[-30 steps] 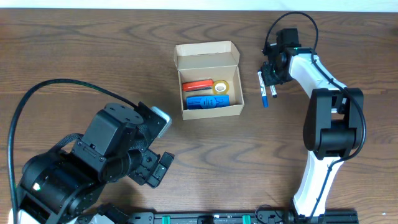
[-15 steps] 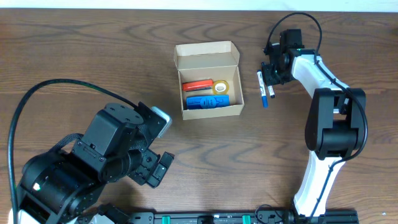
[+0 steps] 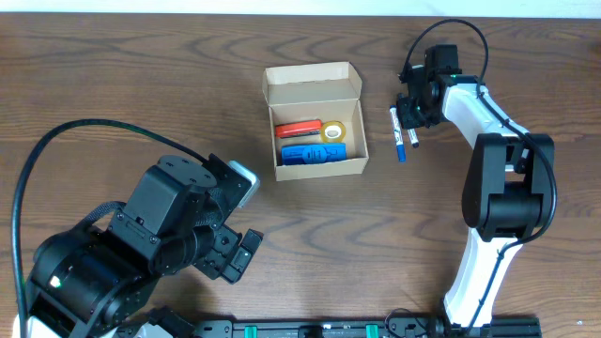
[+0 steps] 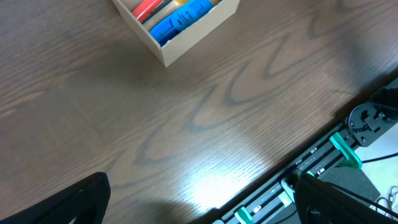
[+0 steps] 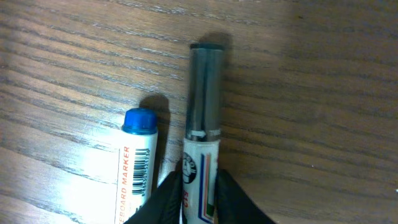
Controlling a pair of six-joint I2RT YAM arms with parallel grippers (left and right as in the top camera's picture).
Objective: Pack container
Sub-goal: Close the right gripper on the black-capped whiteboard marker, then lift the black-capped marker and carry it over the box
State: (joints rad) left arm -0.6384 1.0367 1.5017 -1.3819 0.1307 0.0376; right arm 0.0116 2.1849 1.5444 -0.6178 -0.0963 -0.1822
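Observation:
The tan cardboard container (image 3: 316,171) stands open at the table's middle back, its flap lid up at the far side. It holds a red item, a yellow tape roll (image 3: 333,130) and a blue item; its corner shows in the left wrist view (image 4: 166,51). Two markers lie side by side right of it. My right gripper (image 3: 405,116) is closing on the dark-capped marker (image 5: 203,93), which rests on the table (image 3: 397,134). The blue-capped marker (image 5: 138,162) lies just beside it (image 3: 413,142). My left gripper (image 3: 239,253) is open and empty at the front left.
The table's front edge with a black rail and green clips (image 4: 323,155) lies close under the left gripper. The right arm's white links (image 3: 484,113) reach over the back right of the table.
The right gripper has closed further with the marker between its fingers. The left arm and the container have not moved.

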